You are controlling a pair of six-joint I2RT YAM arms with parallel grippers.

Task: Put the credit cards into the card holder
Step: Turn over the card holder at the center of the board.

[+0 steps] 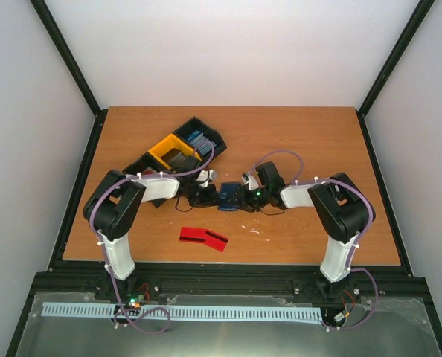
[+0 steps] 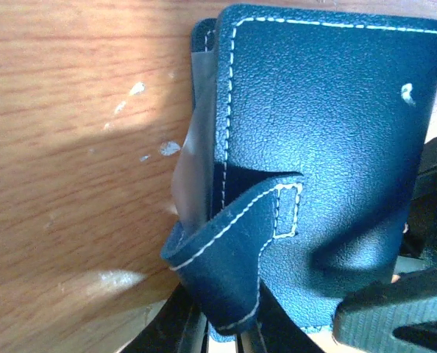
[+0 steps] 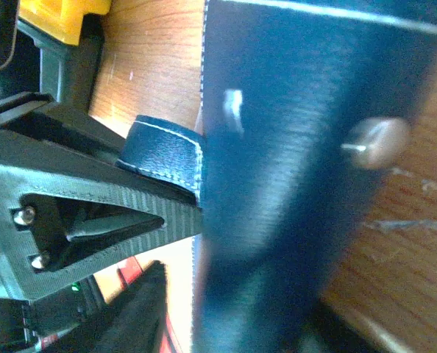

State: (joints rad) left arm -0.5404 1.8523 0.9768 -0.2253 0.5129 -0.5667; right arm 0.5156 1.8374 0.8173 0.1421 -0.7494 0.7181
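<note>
L tool (image 1: 208, 196) is pinched on the card holder (image 2: 329, 147) by its snap tab (image 2: 237, 250). R tool (image 1: 245, 198) touches the other side; can't tell if it's gripping. Holder sits mid-desk (image 1: 303, 141): navy pebbled leather, white stitching. Credit cards (image 1: 204, 237), flat red w/ dark stripe, lie nearer the front.

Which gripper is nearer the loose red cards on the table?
Left. The left gripper is at the card holder's left edge, the red cards just in front of it; the right gripper is at the holder's right edge.

Table (image 1: 303, 149), yellow bin (image 1: 160, 152), black bins (image 1: 193, 121), contents unclear
</note>
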